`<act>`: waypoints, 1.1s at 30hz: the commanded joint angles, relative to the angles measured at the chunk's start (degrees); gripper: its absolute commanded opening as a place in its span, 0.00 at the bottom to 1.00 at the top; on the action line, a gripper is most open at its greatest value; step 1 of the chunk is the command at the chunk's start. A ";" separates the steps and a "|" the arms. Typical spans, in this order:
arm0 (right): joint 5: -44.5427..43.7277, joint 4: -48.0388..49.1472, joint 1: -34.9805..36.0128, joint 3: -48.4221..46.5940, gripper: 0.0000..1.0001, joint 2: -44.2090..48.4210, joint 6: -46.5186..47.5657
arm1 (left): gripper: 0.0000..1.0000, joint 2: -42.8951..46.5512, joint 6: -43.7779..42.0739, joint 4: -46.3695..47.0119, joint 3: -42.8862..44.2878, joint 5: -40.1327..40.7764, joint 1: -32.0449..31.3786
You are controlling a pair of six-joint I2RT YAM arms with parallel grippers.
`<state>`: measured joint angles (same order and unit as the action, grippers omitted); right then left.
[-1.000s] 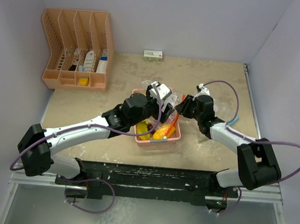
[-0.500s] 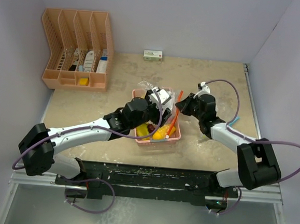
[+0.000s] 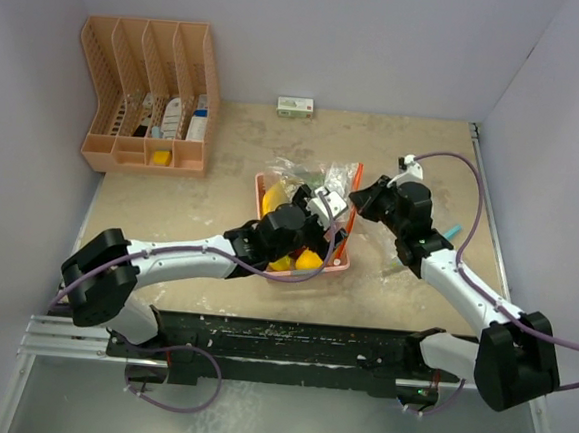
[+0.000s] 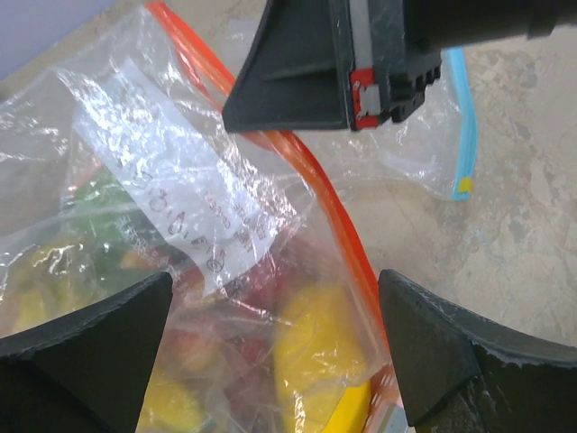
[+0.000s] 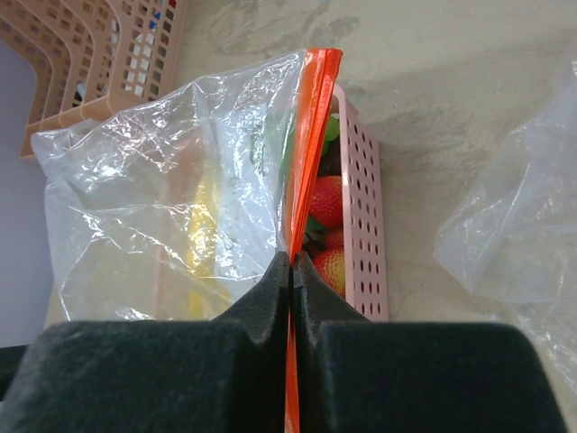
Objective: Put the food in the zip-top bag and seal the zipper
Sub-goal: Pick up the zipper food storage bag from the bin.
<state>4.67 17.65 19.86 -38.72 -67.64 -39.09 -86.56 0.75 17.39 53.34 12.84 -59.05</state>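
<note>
Bag [image 3: 313,178] upright over basket [image 3: 339,266] at centre, food [image 3: 276,193] showing inside. Right gripper [image 5: 290,271] clamped flat on zipper [image 5: 313,126], likely for sealing. Left gripper [image 4: 270,325] spread wide at near side, holding nothing, probably to steady it.

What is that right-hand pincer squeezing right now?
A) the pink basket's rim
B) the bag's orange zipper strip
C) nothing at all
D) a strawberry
B: in the right wrist view the right pincer is closed flat on the orange zipper strip of the clear bag.
</note>
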 commanded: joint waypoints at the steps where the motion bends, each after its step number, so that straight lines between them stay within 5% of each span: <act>1: -1.83 -1.19 0.00 -1.19 0.00 1.78 -1.86 | 0.99 -0.27 -1.05 7.93 2.30 4.30 -1.87; 19: -1.37 -6.07 0.01 -4.01 0.00 6.27 -2.56 | 0.97 -15.30 -4.64 25.66 7.20 24.29 -7.40; 27: -1.27 -9.53 0.01 -4.07 0.00 9.36 -2.13 | 0.75 -17.32 -7.07 28.75 7.26 26.67 -7.35; 33: -1.34 -12.71 0.01 -4.76 0.05 11.29 -0.67 | 0.35 -14.92 -7.28 27.38 6.41 24.93 -7.33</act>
<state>3.95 7.09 19.86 -40.56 -58.54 -40.99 -103.72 -5.54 42.11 58.28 37.71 -66.46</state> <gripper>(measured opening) 0.008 0.522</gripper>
